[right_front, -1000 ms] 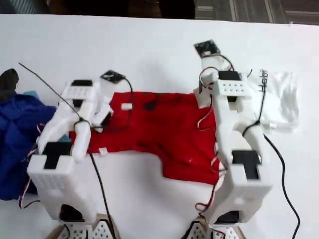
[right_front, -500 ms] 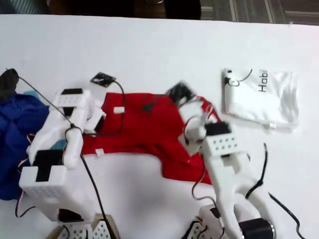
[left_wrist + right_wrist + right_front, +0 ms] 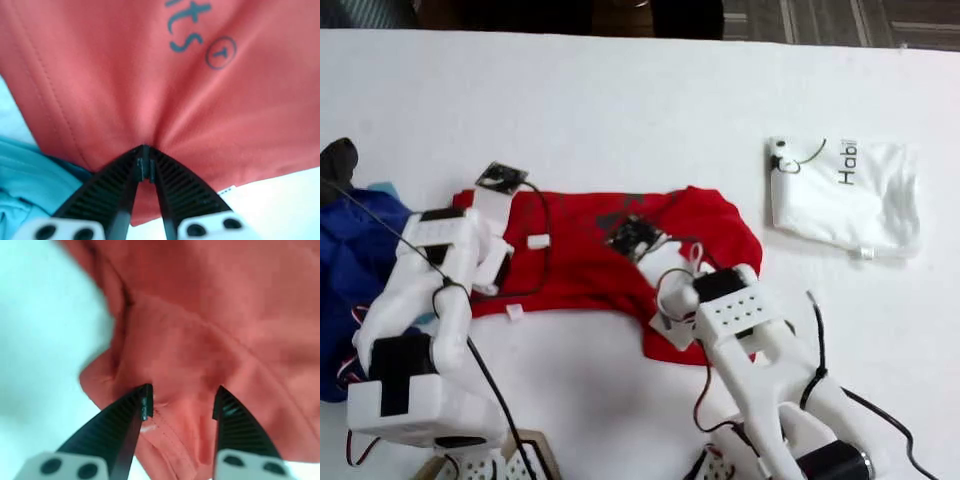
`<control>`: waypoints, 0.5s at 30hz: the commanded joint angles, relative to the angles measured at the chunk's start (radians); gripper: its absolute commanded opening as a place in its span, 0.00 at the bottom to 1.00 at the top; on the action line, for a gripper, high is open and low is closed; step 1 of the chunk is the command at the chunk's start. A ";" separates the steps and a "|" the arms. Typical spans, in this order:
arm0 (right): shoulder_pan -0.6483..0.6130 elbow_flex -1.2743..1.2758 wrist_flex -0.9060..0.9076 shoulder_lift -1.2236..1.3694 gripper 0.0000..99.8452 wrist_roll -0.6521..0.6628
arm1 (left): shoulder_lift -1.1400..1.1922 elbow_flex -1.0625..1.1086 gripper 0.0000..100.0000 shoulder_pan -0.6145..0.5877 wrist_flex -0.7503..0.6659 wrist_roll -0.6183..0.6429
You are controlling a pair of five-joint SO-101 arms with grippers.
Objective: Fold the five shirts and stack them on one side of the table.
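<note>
A red shirt (image 3: 590, 255) lies spread in the middle of the table. My left gripper (image 3: 492, 262) sits at its left edge. In the left wrist view that gripper (image 3: 144, 160) is shut, pinching a fold of the red shirt (image 3: 150, 75) near dark print. My right gripper (image 3: 665, 305) is low over the shirt's near right edge. Seen from the right wrist, it (image 3: 182, 402) stands open, its fingers astride a rumpled seam of the red shirt (image 3: 200, 315). A folded white shirt (image 3: 845, 195) lies at the far right.
A heap of blue shirts (image 3: 350, 270) with a teal one (image 3: 30, 175) and a dark one (image 3: 335, 160) lies at the left edge, right beside the left arm. The white table (image 3: 620, 90) is bare behind the red shirt.
The right arm swung from the shirt's far right corner back to its near right edge. The left arm drew back and left, with the shirt's left edge following.
</note>
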 commanded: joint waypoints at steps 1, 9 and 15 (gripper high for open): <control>-0.012 -0.003 -0.051 -0.027 0.20 0.005 | -0.014 -0.004 0.03 -0.003 -0.041 0.005; -0.013 0.064 -0.033 -0.039 0.20 0.002 | -0.012 -0.002 0.03 -0.003 -0.046 0.005; -0.019 0.049 0.039 -0.039 0.20 0.002 | -0.012 0.001 0.03 -0.003 -0.046 0.005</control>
